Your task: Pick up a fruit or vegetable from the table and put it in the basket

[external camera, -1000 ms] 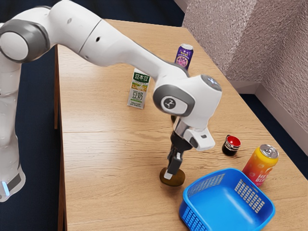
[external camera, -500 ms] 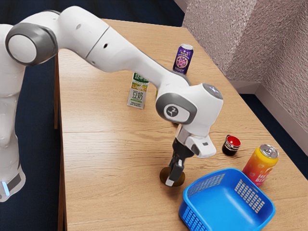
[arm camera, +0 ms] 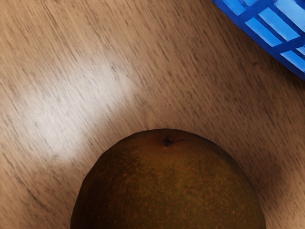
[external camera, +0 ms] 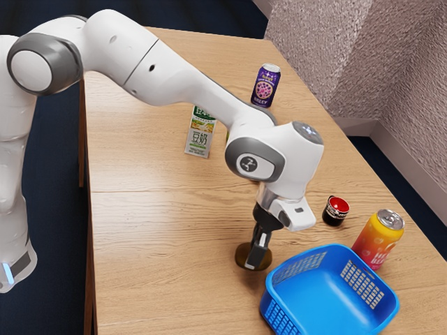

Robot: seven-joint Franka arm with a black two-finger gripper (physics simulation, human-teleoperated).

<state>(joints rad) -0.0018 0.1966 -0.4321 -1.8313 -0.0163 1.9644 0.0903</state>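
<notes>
Positioning the gripper (external camera: 255,259) low at the brown fruit (external camera: 243,257), just beside the basket (external camera: 327,293), probably seeking a centred hold for a short carry; not managing to tell whether clamped or open.
</notes>
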